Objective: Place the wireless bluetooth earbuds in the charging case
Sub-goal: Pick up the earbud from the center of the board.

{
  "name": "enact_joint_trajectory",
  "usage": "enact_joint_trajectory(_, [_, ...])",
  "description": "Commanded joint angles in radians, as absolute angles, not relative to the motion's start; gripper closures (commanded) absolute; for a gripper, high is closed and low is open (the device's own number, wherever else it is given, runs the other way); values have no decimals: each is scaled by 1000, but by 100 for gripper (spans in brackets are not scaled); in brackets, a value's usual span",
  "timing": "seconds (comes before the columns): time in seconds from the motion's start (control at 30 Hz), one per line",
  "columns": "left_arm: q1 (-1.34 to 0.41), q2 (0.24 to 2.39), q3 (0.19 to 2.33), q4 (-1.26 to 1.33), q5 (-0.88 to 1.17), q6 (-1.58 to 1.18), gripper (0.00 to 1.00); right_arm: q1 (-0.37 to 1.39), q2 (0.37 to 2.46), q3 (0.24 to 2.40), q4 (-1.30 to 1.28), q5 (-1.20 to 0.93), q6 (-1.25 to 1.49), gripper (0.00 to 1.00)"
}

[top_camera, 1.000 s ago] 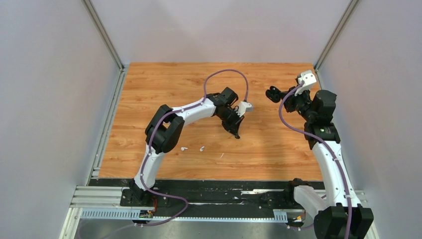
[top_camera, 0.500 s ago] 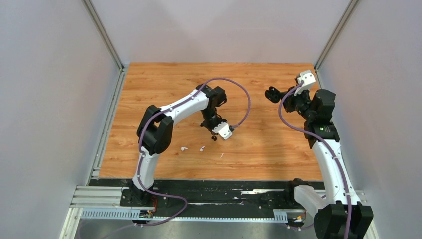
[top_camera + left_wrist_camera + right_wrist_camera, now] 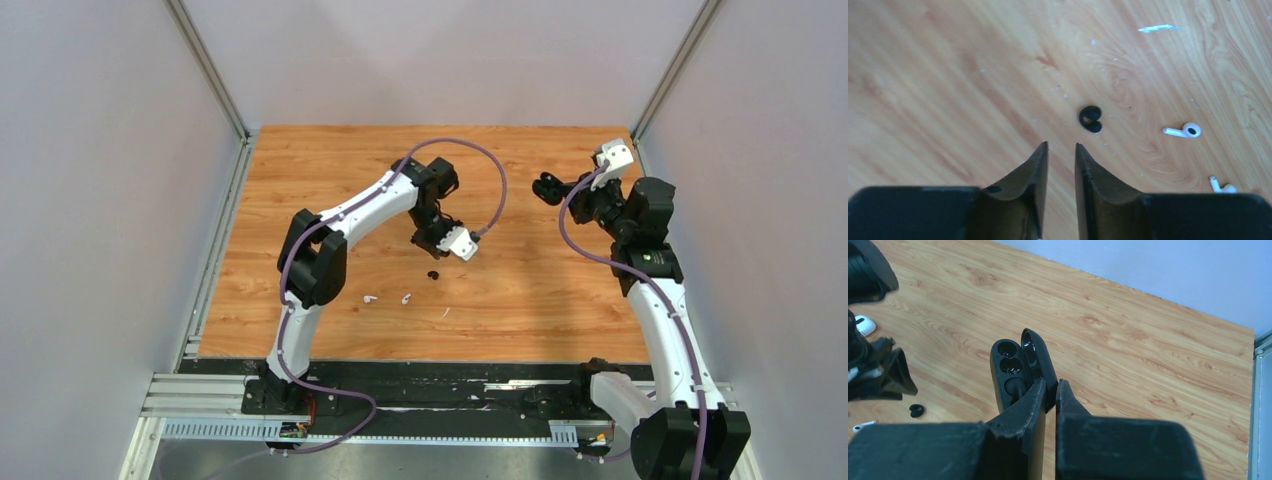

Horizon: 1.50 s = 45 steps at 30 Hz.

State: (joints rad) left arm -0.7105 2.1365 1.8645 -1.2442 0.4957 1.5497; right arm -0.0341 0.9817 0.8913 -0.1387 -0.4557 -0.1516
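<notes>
The left end effector (image 3: 1060, 148) hangs over the bench (image 3: 540, 300), fingers a narrow gap apart and gripping nothing. A small black curled piece (image 3: 1090, 119) lies on the wood just ahead of its tips, a little to the right. Farther right of the tips lie the two earbuds, one (image 3: 1185, 131) beside the black piece and the other (image 3: 1223, 186) nearer the wrist camera's edge; both are bare on the bench, well apart from the case (image 3: 1009, 365). The right end effector (image 3: 1049, 386) is closed on that black case, held open above the bench, with its wells showing.
</notes>
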Motion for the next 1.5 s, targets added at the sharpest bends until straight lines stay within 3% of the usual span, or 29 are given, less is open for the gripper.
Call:
enact_joint_trajectory(0.0, [-658,2159,1967,-1260,607,1407,62,-38,999,952,-151,-472,-167,100])
enact_joint_trajectory(0.3, [-643,2248,2000,-1204,693,1351,41,-38,1044,1044,-232,-480,-165,100])
enact_joint_trajectory(0.7, [-644,2295,1980,-1273,685,1412,62,-38,1031,993,-204,-501,-164,100])
enact_joint_trajectory(1.47, [-666,2239,1830,-1202,637,1432,61,-38,1065,997,-198,-530,-176,100])
